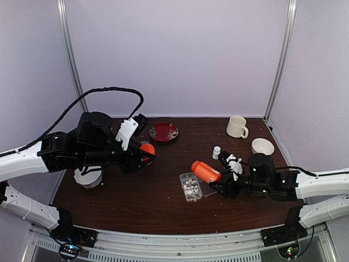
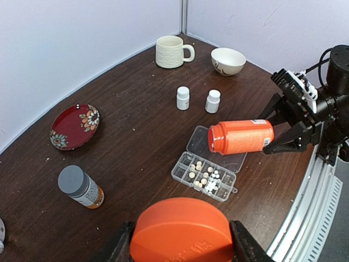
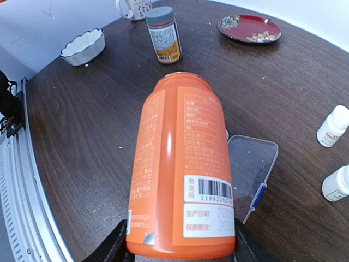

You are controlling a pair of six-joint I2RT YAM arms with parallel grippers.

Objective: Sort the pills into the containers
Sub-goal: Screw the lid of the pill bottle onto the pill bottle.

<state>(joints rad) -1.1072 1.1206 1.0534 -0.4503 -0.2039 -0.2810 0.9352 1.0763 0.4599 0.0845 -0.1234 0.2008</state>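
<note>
At the left of the overhead view, the left gripper (image 2: 182, 248) has its fingers spread about halfway and clamped on either side of a round orange cap (image 2: 182, 226), held up off the dark table (image 1: 158, 207). In the left wrist view a grey-capped bottle (image 2: 80, 187) stands at the lower left, and a red plate (image 2: 75, 126) lies above it, both untouched. Towards the middle sits the clear organizer box (image 2: 177, 173) with its lid (image 2: 199, 141) thrown open flat behind it. The pills (image 2: 207, 177) lie as a pale scatter across several of its cells, so I judge the sorting is partly done. Just above the lid hangs the uncapped orange bottle (image 2: 241, 136), lying nearly level with its mouth facing the box. The right gripper (image 2: 277, 131) grips it around the base, jaws about half open and tight against the bottle's sides. This looks like the pouring step. Next, I'd say the mouth needs bringing over an unfilled cell rather than the lid, then tipping down gently so that only a few tablets roll out. Two small white bottles (image 2: 183, 98), a mug (image 2: 173, 51) and a bowl (image 2: 228, 60) stand further back, well clear.
</note>
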